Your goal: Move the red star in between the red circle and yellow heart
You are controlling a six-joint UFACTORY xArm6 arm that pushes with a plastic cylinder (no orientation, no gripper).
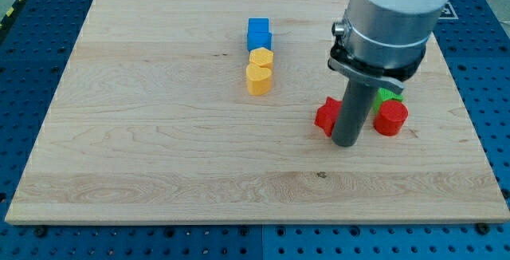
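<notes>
The red star (325, 116) lies right of the board's middle, partly hidden behind my rod. My tip (345, 143) rests on the board, touching the star's right side. The red circle (390, 119) sits just right of the rod, a small gap away. The yellow heart (258, 79) lies well to the left of the star, toward the view's top.
A yellow hexagon block (260, 57) sits just above the heart, and a blue cube (258, 33) above that. A green block (389, 94) peeks out behind the red circle, partly hidden by it. The wooden board (159, 148) ends close to the red circle's right.
</notes>
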